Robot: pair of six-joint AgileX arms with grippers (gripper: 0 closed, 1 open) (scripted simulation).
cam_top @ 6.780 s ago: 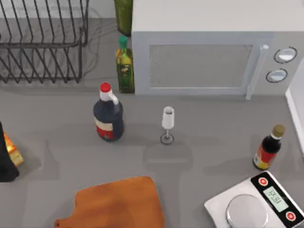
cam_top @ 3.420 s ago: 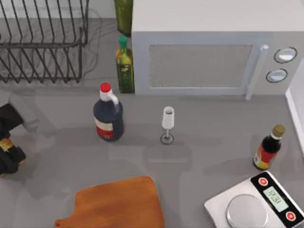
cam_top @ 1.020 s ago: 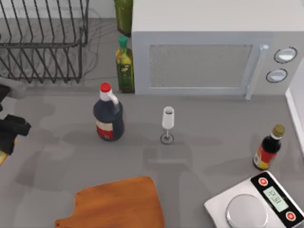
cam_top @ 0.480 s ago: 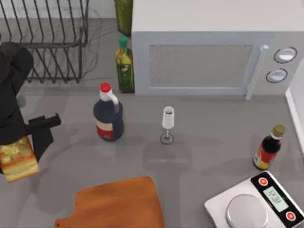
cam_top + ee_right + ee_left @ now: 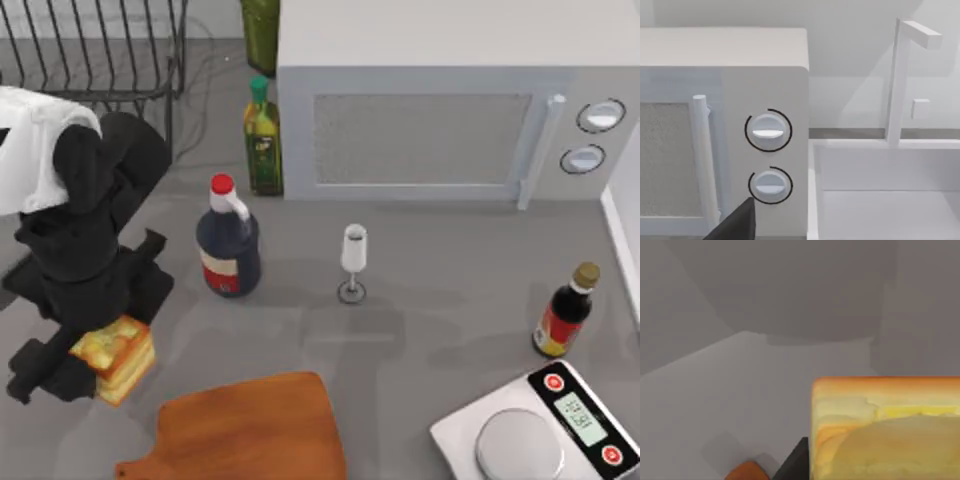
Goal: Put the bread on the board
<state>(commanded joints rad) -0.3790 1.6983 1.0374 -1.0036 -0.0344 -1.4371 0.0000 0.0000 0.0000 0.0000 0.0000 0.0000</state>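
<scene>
My left gripper [image 5: 104, 362] is shut on the bread [image 5: 112, 357], a golden-yellow chunk with an orange-brown crust, and holds it above the table at the left. The board [image 5: 245, 428], flat orange-brown wood with a handle stub, lies at the front edge, just right of and in front of the bread. The left wrist view brings the bread [image 5: 885, 432] up close, with one dark finger [image 5: 794, 466] beside it and a corner of the board [image 5: 746, 472] below. A dark fingertip [image 5: 736, 223] of my right gripper faces the microwave [image 5: 725, 125].
A dark sauce bottle [image 5: 228, 245] stands right of my left arm, with a wine glass [image 5: 353, 262] farther right. An olive oil bottle [image 5: 263, 140], a microwave [image 5: 440, 100] and a wire rack [image 5: 90, 80] line the back. A small bottle [image 5: 567, 312] and a silver scale [image 5: 540, 430] sit at the right.
My left arm has swung in from the left edge, carrying the bread to the right and toward the board. Nothing else on the table has moved.
</scene>
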